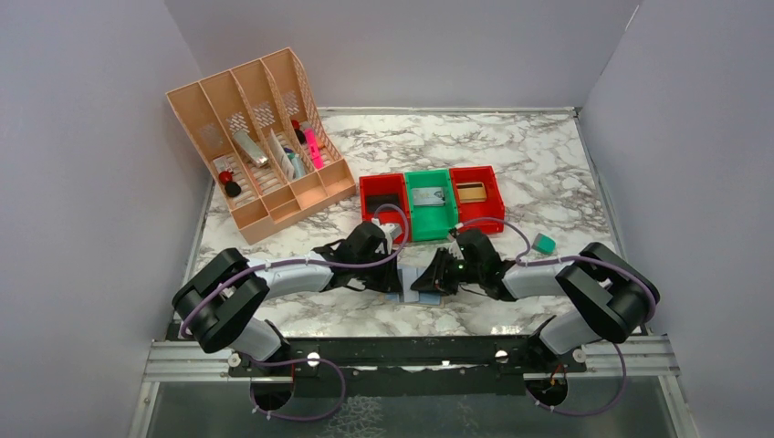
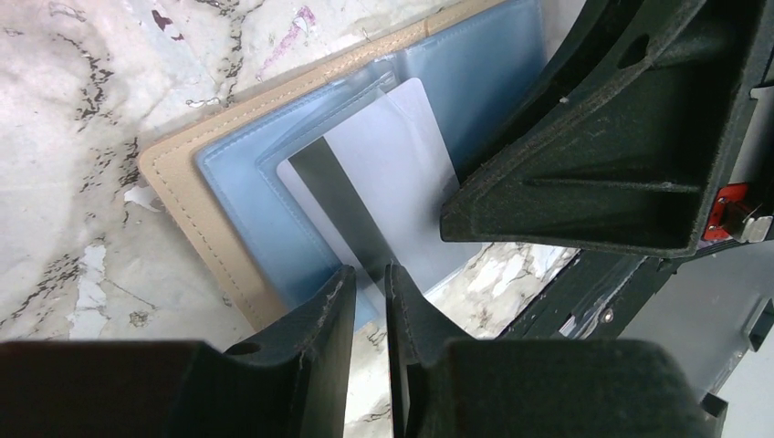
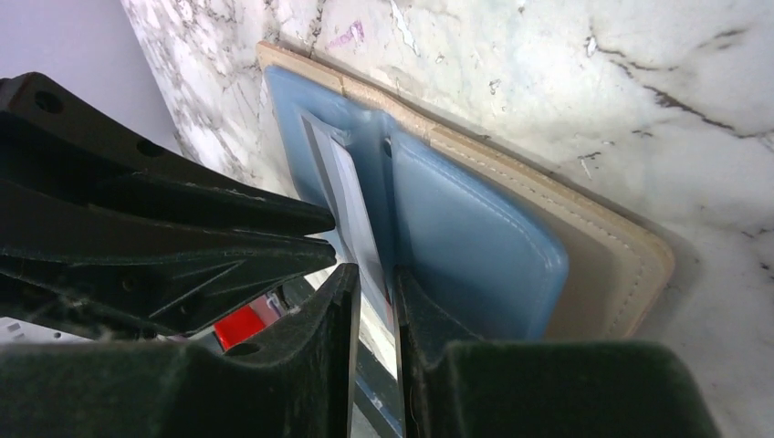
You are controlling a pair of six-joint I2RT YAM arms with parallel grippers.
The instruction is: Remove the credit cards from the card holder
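Now: both arms tip to tip at the near middle of the bench, right over the job.
Card holder: open and flat on the bench, tan side down, pale blue panels up; spread left to right between the two arms; largely hidden under the wrists from above.
Card: white, dark stripe along one long edge, sitting in a clear sleeve at the fold; how far out of the sleeve, cannot tell.
Left fingers: narrow, straddling the card's striped long side near the front corner; clamped or merely around it, cannot tell.
Right fingers: narrow too, a thin pale sheet edge-on in the gap; sleeve or card, cannot tell; grip not confirmed.
Key relation: card's long axis running front to back, across the line between the arms; left fingers at its striped long side; right fingers set at the card's side.
Nearer arm: neither by much.
Step, judged: working a card free of its sleeve.
Next move, judged: straight pull toward the left arm, right side pinning the card holder down.
Risk: whole card holder dragging along if not pinned.
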